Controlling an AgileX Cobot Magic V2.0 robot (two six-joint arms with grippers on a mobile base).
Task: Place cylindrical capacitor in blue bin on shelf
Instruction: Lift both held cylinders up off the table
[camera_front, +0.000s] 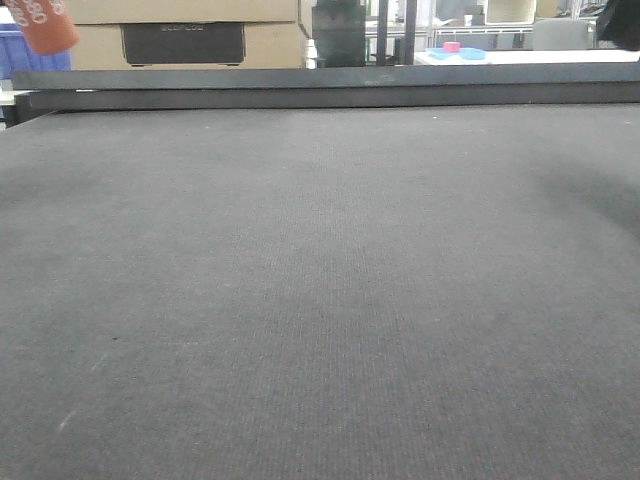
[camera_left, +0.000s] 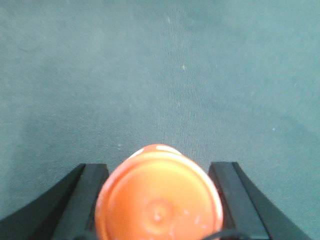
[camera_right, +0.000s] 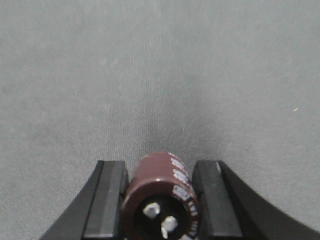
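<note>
In the right wrist view a dark brown cylindrical capacitor (camera_right: 160, 200), with white print and two metal terminals on its near end, sits between black fingers (camera_right: 111, 200). My right gripper (camera_right: 160, 165) is shut on it above the grey mat. In the left wrist view my left gripper (camera_left: 159, 167) is shut on an orange cylinder (camera_left: 159, 200) with a round flat end. That orange cylinder (camera_front: 40, 25) also shows at the top left of the front view, hanging above the mat. The shelf is out of view.
A grey mat (camera_front: 320, 300) covers the table up to a dark back edge (camera_front: 330, 88). Behind it stand a cardboard box (camera_front: 180, 35), a blue plastic shape (camera_front: 12, 55) at far left, and a blue dish with a pink item (camera_front: 455, 50).
</note>
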